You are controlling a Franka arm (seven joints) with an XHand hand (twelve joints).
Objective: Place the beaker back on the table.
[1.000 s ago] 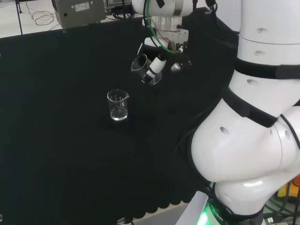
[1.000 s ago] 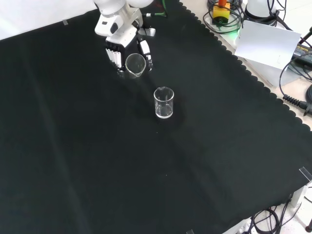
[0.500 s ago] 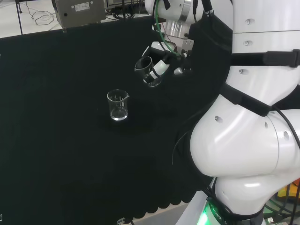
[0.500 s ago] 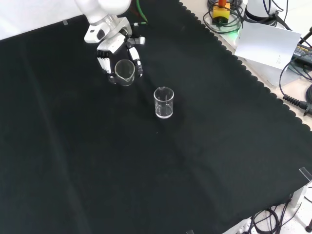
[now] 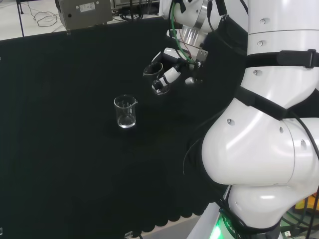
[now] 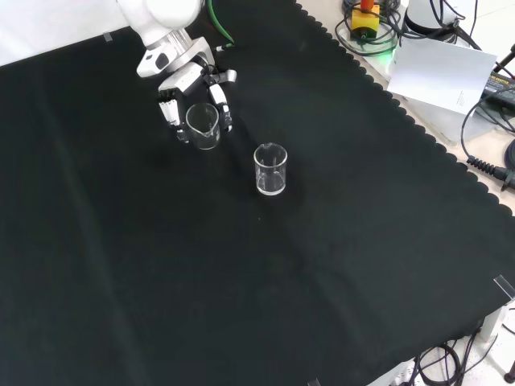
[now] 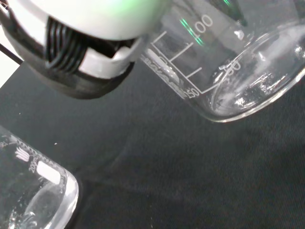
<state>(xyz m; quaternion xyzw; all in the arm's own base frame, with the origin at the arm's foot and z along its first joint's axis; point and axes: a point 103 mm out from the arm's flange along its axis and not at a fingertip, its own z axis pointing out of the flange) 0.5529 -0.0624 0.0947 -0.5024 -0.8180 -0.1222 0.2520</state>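
Note:
The hand hangs over the black cloth with its fingers curled round a clear glass beaker. That beaker is tilted and held above the cloth, up and to the right of a second clear beaker in the head view. The second beaker stands upright on the cloth, apart from the hand. In the wrist view the held beaker is close, with printed scale marks, beside a blurred part of the hand; the standing beaker shows at the edge.
The arm's big white links stand at the right of the head view. A grey box sits past the cloth's far edge. Cables, a yellow device and a white sheet lie beyond the scalloped cloth edge in the front view.
The hand has carried the held beaker leftward and slightly lower in the front view, and the beaker has turned more upright. The standing beaker has not moved.

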